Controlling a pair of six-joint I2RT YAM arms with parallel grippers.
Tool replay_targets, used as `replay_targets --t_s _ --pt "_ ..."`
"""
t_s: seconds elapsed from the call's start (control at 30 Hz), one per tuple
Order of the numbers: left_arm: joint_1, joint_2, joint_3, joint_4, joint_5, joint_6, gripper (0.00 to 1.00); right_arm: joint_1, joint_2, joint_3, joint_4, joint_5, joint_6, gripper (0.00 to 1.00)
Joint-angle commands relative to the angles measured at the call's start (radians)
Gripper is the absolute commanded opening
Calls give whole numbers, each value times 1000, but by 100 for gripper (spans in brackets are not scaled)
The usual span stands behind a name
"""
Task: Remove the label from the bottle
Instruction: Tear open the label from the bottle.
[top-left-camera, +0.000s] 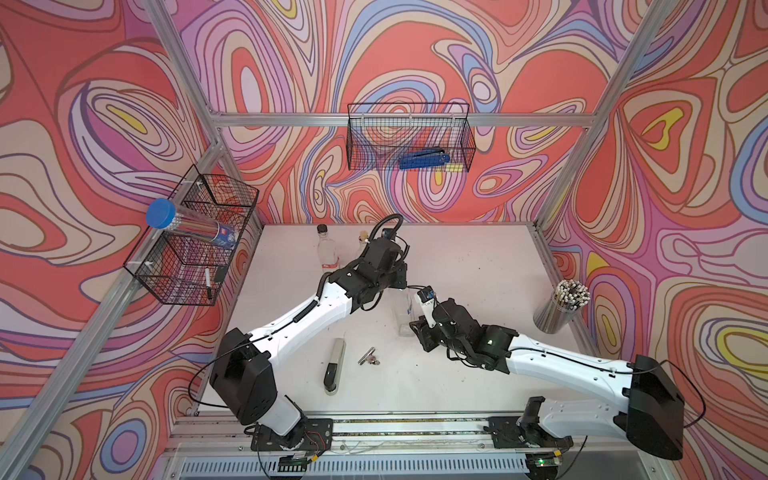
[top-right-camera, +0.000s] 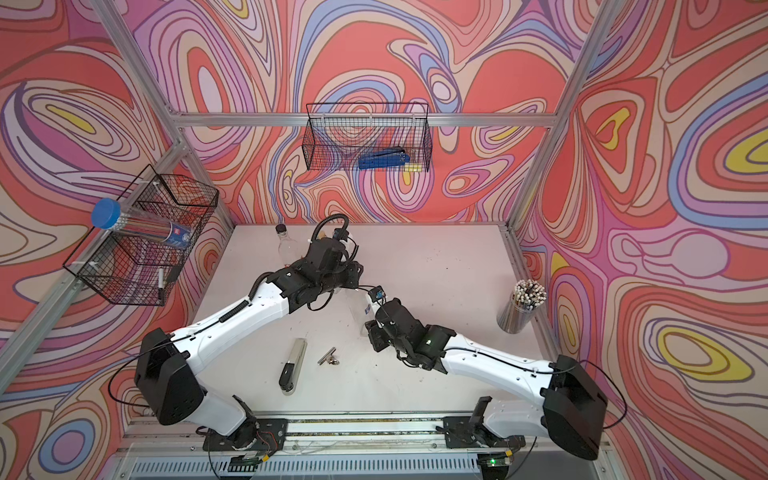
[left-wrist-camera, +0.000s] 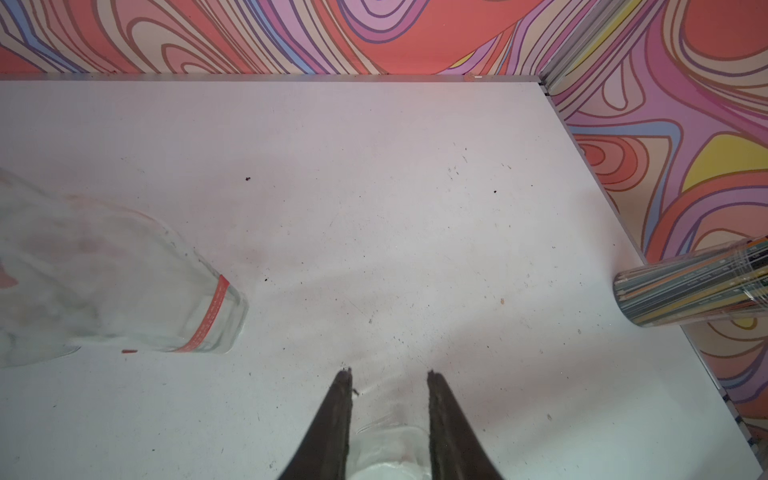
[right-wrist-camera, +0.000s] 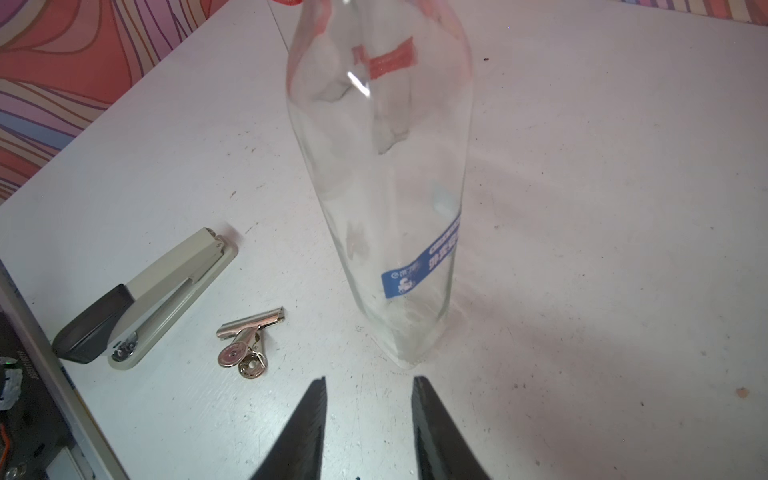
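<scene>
Right claw (right-wrist-camera: 368, 415) is part open and empty, well above the surface (right-wrist-camera: 582, 208), its tips just short of the bottle (right-wrist-camera: 374, 166). The bottle stands upright straight ahead of this claw, long axis vertical. Its blue label (right-wrist-camera: 424, 262) runs as a band across the lower wall, beyond the tips and slightly off the claw's line. Left claw (left-wrist-camera: 388, 374) is clamped on clear glass, which I judge to be the bottle's top, steadying it. The right claw is nearer the label and would need to reach forward and down to catch an edge.
</scene>
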Motion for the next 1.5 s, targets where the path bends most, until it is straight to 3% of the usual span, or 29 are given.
replay_targets --t_s 0.0,0.6,1.47 --pt "-6 15 18 -57 -17 -11 0 13 23 28 49 70 -12 38" --pt "-6 32 21 -54 -16 -14 0 27 104 22 162 160 -76 39" --pt "-6 36 14 -46 -12 -16 0 28 180 60 180 215 -109 29"
